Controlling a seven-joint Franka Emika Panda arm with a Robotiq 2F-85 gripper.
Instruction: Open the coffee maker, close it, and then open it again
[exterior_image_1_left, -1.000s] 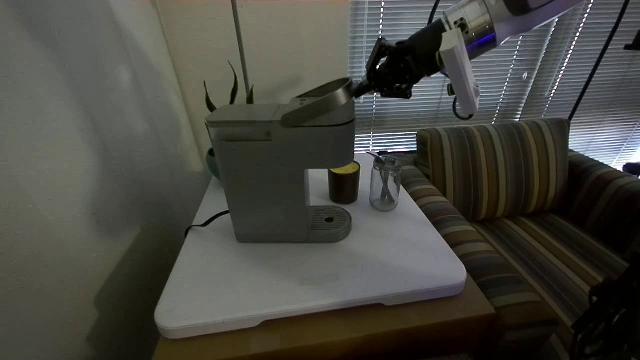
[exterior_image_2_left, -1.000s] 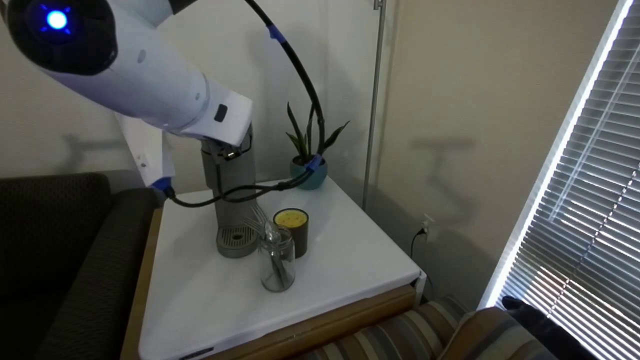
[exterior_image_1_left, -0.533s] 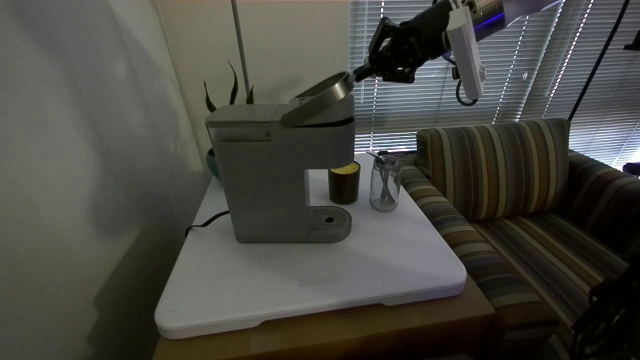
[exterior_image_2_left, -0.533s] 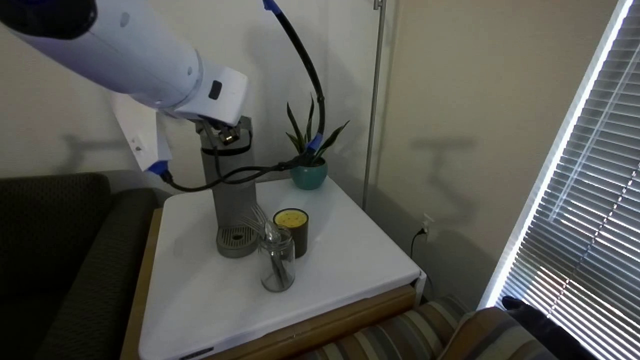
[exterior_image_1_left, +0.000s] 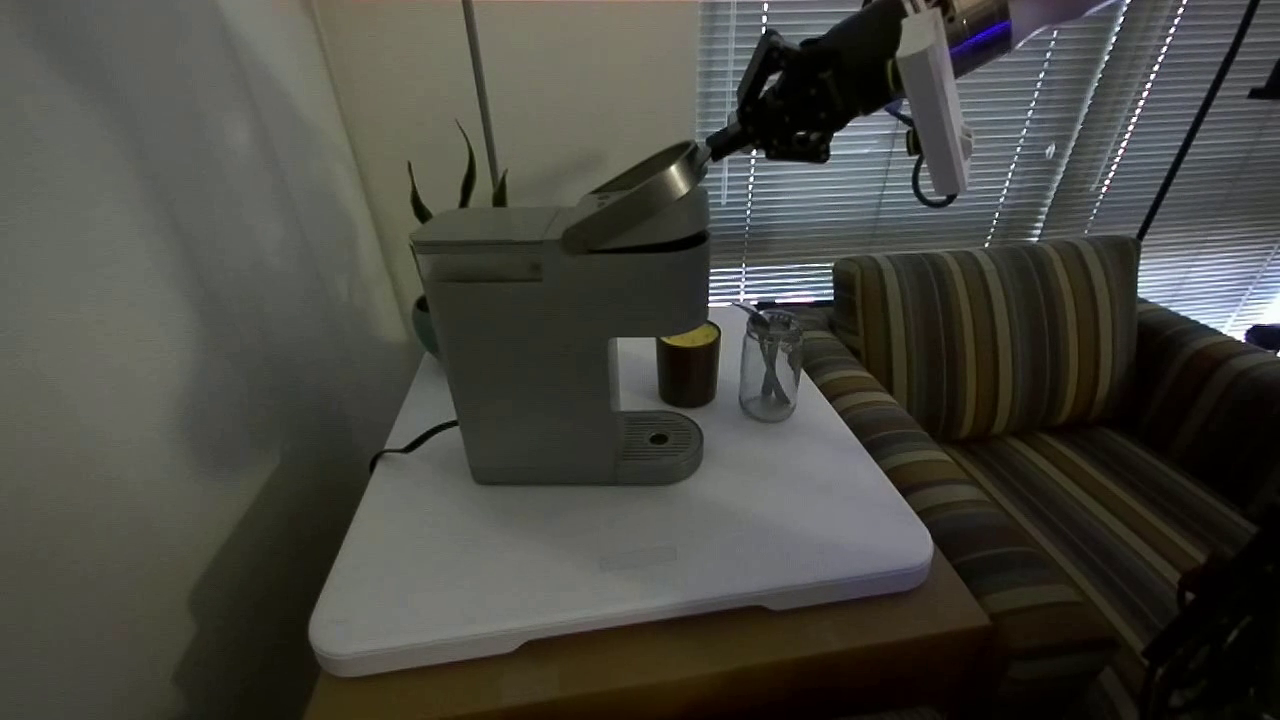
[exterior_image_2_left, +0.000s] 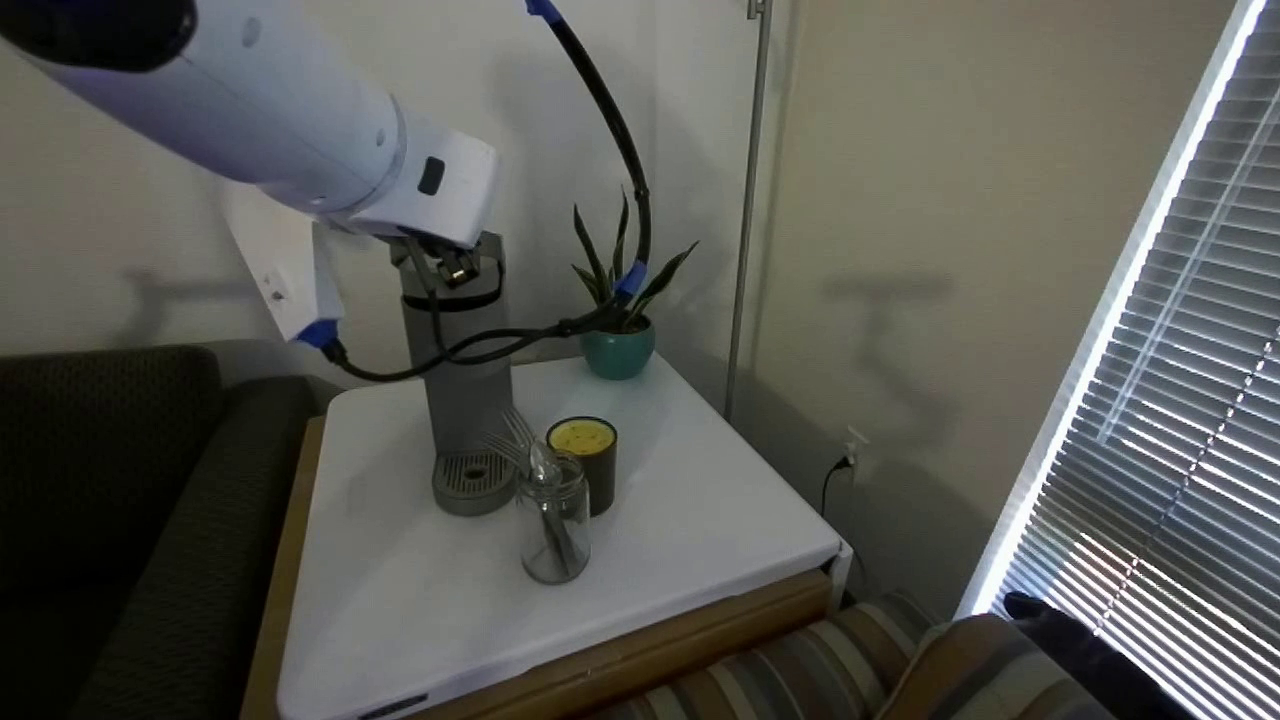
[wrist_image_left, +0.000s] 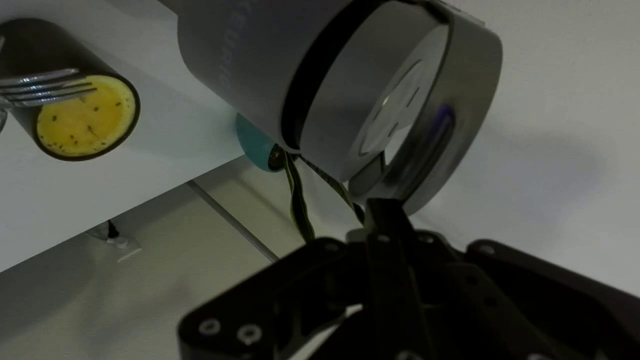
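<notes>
The grey coffee maker (exterior_image_1_left: 540, 370) stands upright on the white table, its narrow front (exterior_image_2_left: 465, 400) partly covered by the arm. Its top lid (exterior_image_1_left: 645, 205) is tilted slightly up, with a thin dark gap between it and the body at the front. In the wrist view that gap shows as a black band below the lid's silver handle (wrist_image_left: 462, 95). My gripper (exterior_image_1_left: 714, 146) is shut, its fingertips (wrist_image_left: 385, 210) against the front end of the handle, apparently from below. Nothing is visibly held between them. The arm hides the contact in an exterior view.
A dark candle cup (exterior_image_2_left: 590, 470) and a glass jar (exterior_image_2_left: 555, 530) with forks stand near the machine's front. Behind is a potted plant (exterior_image_2_left: 617, 350). A power cord (exterior_image_1_left: 415, 440) runs off the table's side. A striped armchair (exterior_image_1_left: 990, 340) borders the table (exterior_image_1_left: 620, 570).
The gripper has risen a little, and the lid's front has come up with it, widening the dark gap. Over the last half second almost nothing has moved.
</notes>
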